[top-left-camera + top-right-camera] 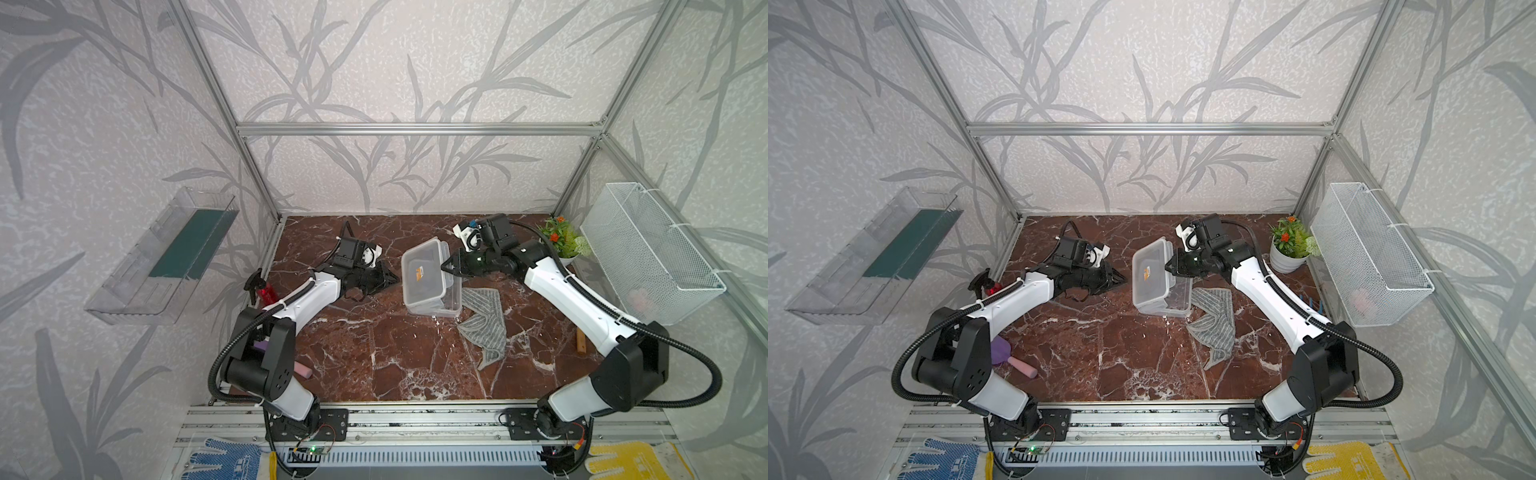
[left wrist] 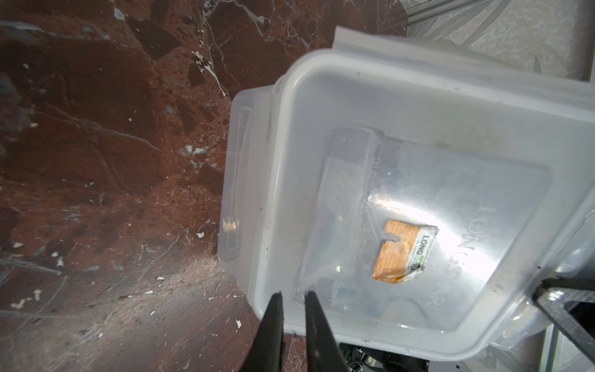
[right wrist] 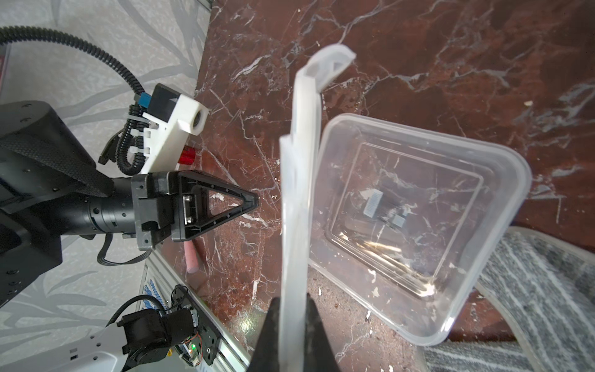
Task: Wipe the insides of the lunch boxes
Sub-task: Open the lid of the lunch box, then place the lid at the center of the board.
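nearest, a grey striped cloth (image 1: 486, 324) lies loose on the counter (image 1: 374, 353), right against the open lunch box (image 3: 505, 206), handy for wiping but not yet picked up. that box sits mouth-up and empty. above it the right fingers (image 3: 270, 335) pinch the rim of the second lunch box (image 1: 422, 270) and tilt it on edge, probably to lift it clear of the lower one. its sticker side faces the left fingers (image 2: 273, 325), which stand just beside it, barely parted, holding nothing.
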### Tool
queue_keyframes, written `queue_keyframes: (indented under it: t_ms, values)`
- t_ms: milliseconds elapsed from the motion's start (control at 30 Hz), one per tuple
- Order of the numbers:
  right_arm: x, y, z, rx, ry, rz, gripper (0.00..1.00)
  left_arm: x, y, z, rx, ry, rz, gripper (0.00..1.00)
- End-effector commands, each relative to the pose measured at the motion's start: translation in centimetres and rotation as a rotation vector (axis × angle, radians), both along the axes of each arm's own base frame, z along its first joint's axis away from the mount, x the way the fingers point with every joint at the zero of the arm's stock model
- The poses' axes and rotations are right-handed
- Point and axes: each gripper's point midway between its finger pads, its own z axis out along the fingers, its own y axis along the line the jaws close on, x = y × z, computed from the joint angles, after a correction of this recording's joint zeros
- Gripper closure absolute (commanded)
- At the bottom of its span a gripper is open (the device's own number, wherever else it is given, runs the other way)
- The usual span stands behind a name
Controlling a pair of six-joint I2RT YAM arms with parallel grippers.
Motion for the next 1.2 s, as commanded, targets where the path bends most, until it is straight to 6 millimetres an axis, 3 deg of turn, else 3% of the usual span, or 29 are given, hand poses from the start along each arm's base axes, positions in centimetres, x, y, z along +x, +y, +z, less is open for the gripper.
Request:
queue_keyframes:
  t_ms: [0,167,300,467,500,700,933,1167]
  values:
    - [-0.1,0.7,0.2,-0.023,0.006,0.047,1.0,-0.4,1.1,1.1,0.05,-0.016,0.002,0.83]
    - [-0.5,2.0,0.5,-0.038,0.01,0.098,1.0,-0.3,1.9,2.5,0.059,-0.046,0.019,0.83]
    - [-1.4,4.4,1.6,-0.031,-0.023,0.181,1.0,-0.6,3.5,4.8,0.071,-0.094,0.056,0.82]
    - [-3.2,7.8,3.3,-0.105,-0.128,0.297,1.0,-1.6,7.0,8.3,0.158,-0.153,0.142,0.8]
    - [-3.3,8.9,2.4,-0.144,-0.139,0.325,1.0,-2.0,8.0,8.8,0.189,-0.151,0.173,0.79]
    - [-4.0,13.7,1.6,-0.287,-0.311,0.443,1.0,-4.3,12.3,12.1,0.295,-0.237,0.321,0.77]
    - [-1.8,18.9,-0.8,-0.483,-0.491,0.503,1.0,-8.1,17.0,15.4,0.395,-0.283,0.47,0.73]
    - [1.5,21.8,-0.3,-0.658,-0.673,0.433,1.0,-10.5,19.2,18.0,0.447,-0.331,0.549,0.7]
